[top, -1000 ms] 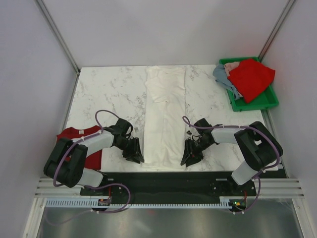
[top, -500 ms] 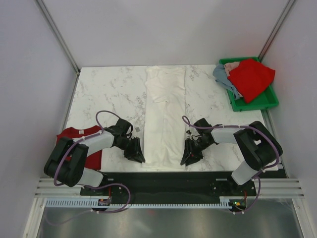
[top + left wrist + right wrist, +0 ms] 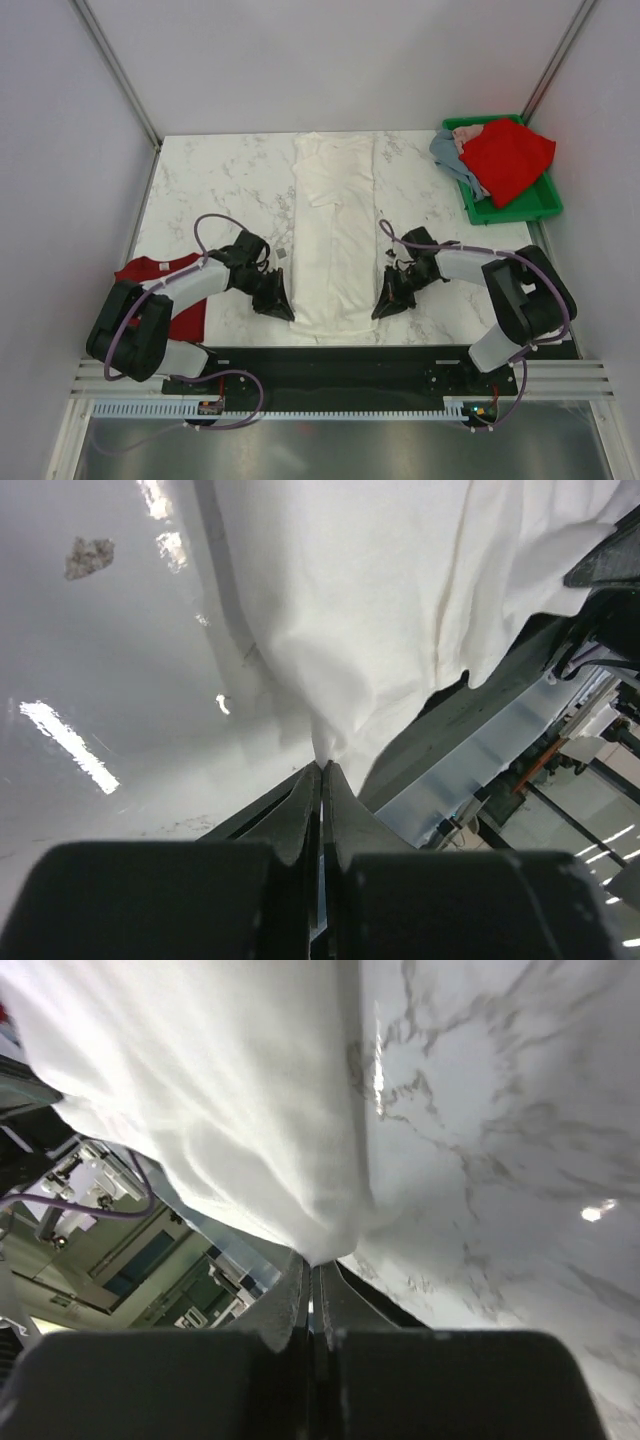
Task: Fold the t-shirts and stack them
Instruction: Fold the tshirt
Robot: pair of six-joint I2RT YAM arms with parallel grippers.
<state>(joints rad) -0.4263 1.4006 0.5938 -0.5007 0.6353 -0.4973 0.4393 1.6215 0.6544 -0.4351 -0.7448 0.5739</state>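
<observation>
A long white t-shirt (image 3: 335,230), folded into a narrow strip, lies down the middle of the marble table. My left gripper (image 3: 283,310) is shut on its near left corner, seen pinched in the left wrist view (image 3: 322,763). My right gripper (image 3: 384,306) is shut on its near right corner, seen in the right wrist view (image 3: 317,1260). Both hold the near hem raised a little off the table. A red t-shirt (image 3: 172,290) lies at the near left under the left arm. A red t-shirt (image 3: 505,155) and a grey-blue t-shirt (image 3: 450,158) lie in the bin.
A green plastic bin (image 3: 520,205) stands at the far right of the table. A small dark scrap (image 3: 284,255) lies on the marble left of the white shirt. The table's black front edge (image 3: 340,355) is just on the near side of the grippers.
Both grippers have moved a little away from the front edge, carrying the white shirt's near hem with them. The hem now sits farther up the table.
</observation>
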